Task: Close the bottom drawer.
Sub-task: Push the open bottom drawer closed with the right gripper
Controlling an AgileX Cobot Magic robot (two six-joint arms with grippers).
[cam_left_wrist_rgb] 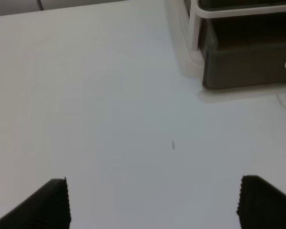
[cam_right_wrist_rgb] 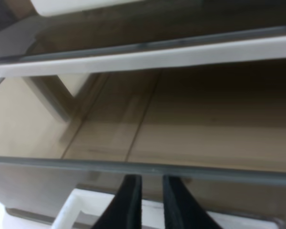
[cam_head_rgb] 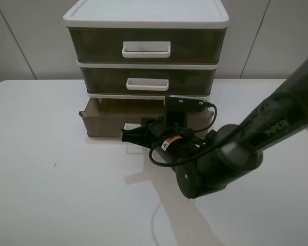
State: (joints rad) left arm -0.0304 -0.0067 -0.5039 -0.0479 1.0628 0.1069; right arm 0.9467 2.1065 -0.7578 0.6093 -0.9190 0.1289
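The bottom drawer [cam_head_rgb: 107, 121] is a smoky olive-brown tray, pulled partly out of the white-framed unit. Its inside looks bare in the right wrist view [cam_right_wrist_rgb: 190, 129]. My right gripper [cam_head_rgb: 128, 136] reaches in from the right and sits at the drawer's front centre. In the right wrist view the right gripper [cam_right_wrist_rgb: 150, 205] has its fingers [cam_right_wrist_rgb: 129, 202] nearly together, up against the white handle [cam_right_wrist_rgb: 78, 205] just below the front rim. My left gripper [cam_left_wrist_rgb: 152, 202] is open over bare table, well back from the drawer's corner [cam_left_wrist_rgb: 248, 67].
The middle drawer [cam_head_rgb: 147, 83] and top drawer [cam_head_rgb: 146, 48] are pushed in, each with a white handle. The unit stands at the back of the white table [cam_head_rgb: 51, 179]. The right arm [cam_head_rgb: 231, 154] lies across the table's right front.
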